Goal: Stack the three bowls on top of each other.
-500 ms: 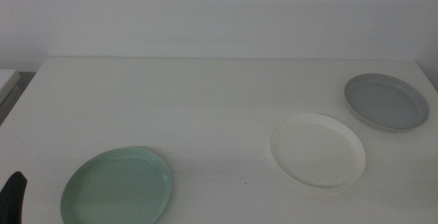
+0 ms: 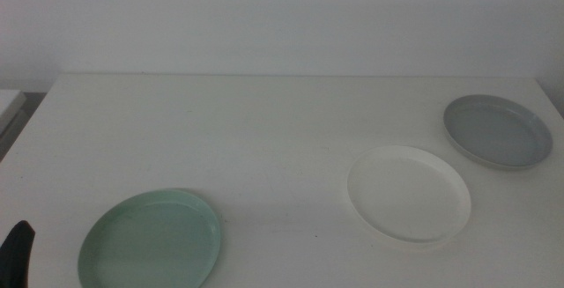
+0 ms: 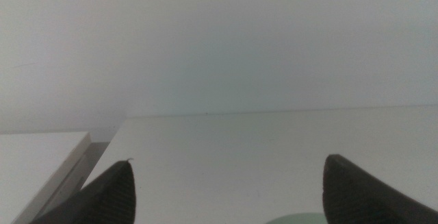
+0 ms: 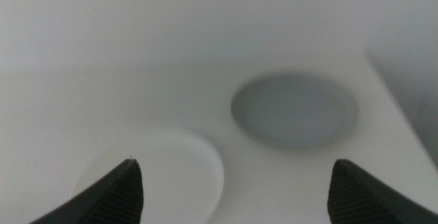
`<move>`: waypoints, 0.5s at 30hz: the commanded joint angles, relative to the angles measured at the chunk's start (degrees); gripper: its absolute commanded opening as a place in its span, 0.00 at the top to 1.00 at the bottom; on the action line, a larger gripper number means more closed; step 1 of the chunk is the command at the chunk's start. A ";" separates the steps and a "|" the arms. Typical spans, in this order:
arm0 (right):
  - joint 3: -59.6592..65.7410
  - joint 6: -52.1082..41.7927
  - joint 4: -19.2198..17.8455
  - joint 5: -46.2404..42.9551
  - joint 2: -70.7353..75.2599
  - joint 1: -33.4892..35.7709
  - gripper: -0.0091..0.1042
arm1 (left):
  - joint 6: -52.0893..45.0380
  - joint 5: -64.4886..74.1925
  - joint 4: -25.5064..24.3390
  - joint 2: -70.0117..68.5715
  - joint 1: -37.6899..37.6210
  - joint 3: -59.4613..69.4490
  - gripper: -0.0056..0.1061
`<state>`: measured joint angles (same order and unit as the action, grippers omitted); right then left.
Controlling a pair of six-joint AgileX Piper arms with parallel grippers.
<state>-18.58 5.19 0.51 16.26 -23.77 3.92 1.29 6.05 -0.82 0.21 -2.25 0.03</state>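
Observation:
Three shallow bowls lie apart on the white table (image 2: pixel 264 138). The mint green bowl (image 2: pixel 150 240) sits at the front left, the white bowl (image 2: pixel 408 195) at the front right, and the grey bowl (image 2: pixel 498 130) behind it at the far right. My left gripper (image 3: pixel 226 186) is open at the table's front left corner, with only a sliver of the green bowl (image 3: pixel 298 218) between its jaws. A dark part of it (image 2: pixel 16 251) shows in the middle view. My right gripper (image 4: pixel 236 183) is open, facing the white bowl (image 4: pixel 161 176) and the grey bowl (image 4: pixel 294 111); it holds nothing.
A white wall rises behind the table. A second pale surface (image 3: pixel 41 162) stands beside the table's left edge, with a dark gap between them.
The dark part of my left gripper at the bottom left has barely shifted. The bowls have not moved.

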 commanded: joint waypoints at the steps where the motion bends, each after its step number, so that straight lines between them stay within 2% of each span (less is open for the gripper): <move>1: -8.28 1.08 0.07 11.19 -7.45 -0.49 0.10 | 0.51 -0.73 0.17 -0.21 0.01 -0.03 0.11; 3: -14.89 1.08 0.07 22.83 -12.49 -0.49 0.10 | 0.51 -0.73 0.17 -0.21 0.01 -0.03 0.11; 5: -20.61 1.08 -0.15 30.33 -17.19 -0.49 0.10 | 0.51 -0.73 0.17 -0.21 0.01 -0.03 0.11; 10: -27.36 1.72 0.53 32.66 -23.56 -0.49 0.10 | 0.51 -0.73 0.17 -0.21 0.01 -0.03 0.11; 15: -28.05 2.33 3.37 32.25 -25.12 -0.49 0.10 | 0.51 -0.73 0.17 -0.21 0.01 -0.03 0.11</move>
<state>-46.07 7.11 3.07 48.43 -48.63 3.89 1.29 6.05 -0.82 0.21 -2.25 0.03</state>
